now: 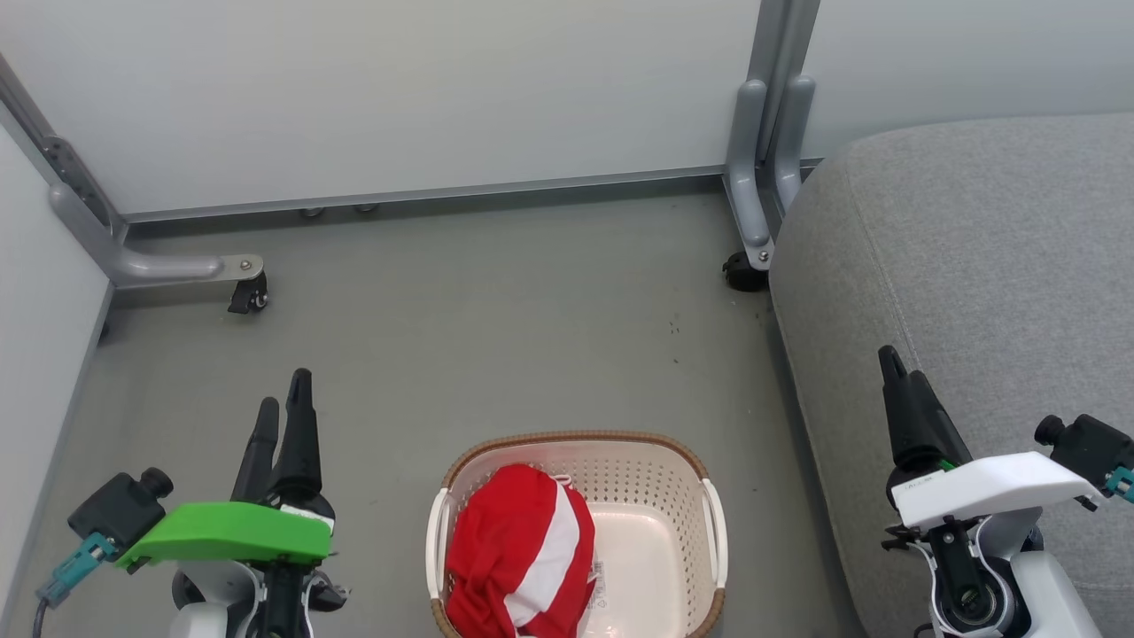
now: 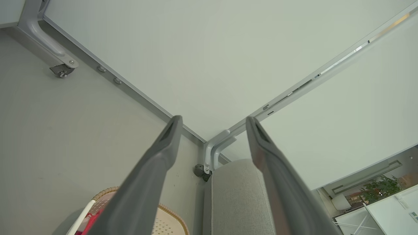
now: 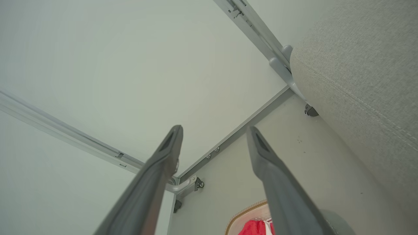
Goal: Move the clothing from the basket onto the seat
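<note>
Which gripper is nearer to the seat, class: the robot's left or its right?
Right. The right gripper shows over the seat's edge; the left gripper is on the basket's far side, over the floor.

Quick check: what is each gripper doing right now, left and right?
Left gripper: jaws open, holding nothing.
Right gripper: jaws open, holding nothing.

grey floor (image 1: 496,301), white partition panels (image 1: 399,89), black caster (image 1: 742,273), distant plant (image 2: 380,191)
</note>
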